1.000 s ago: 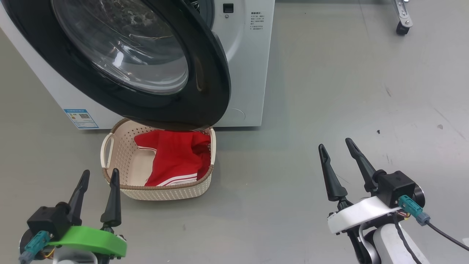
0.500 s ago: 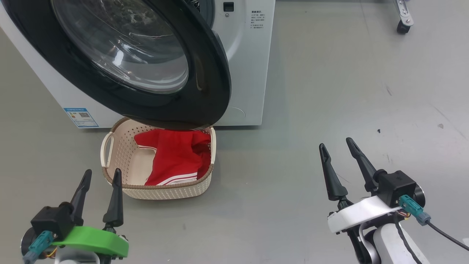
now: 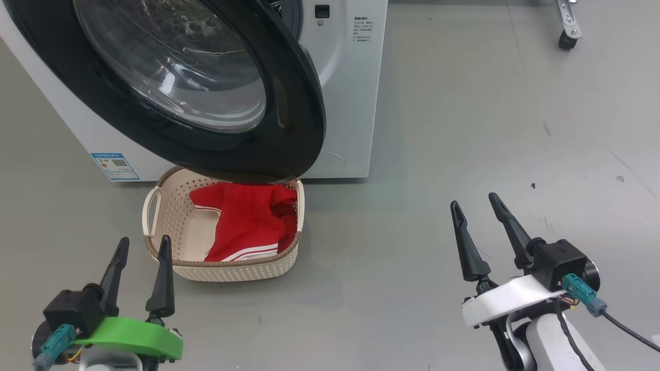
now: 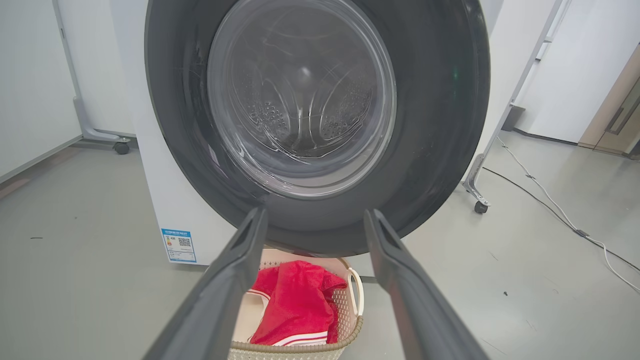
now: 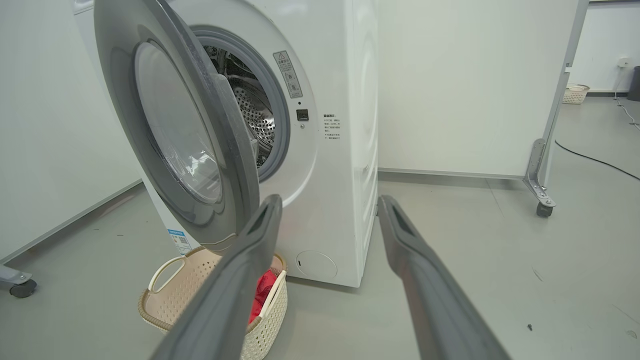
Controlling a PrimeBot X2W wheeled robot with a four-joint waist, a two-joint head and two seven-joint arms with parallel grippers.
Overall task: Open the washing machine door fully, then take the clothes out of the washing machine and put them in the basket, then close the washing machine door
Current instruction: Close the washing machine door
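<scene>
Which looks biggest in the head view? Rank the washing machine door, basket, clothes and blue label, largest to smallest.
1. washing machine door, cut off by the frame and nearest the camera, which flatters it.
2. basket.
3. clothes, inside it.
4. blue label.

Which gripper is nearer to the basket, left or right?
Left. The left gripper is close by the near left corner of the basket; the right gripper is well off to its right, over the floor.

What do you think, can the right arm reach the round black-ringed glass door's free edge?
Probably yes: the right gripper has fingers open and empty, only bare grey floor lies between it and the round black-ringed glass door, and the cream perforated basket sits under the door, aside.
</scene>
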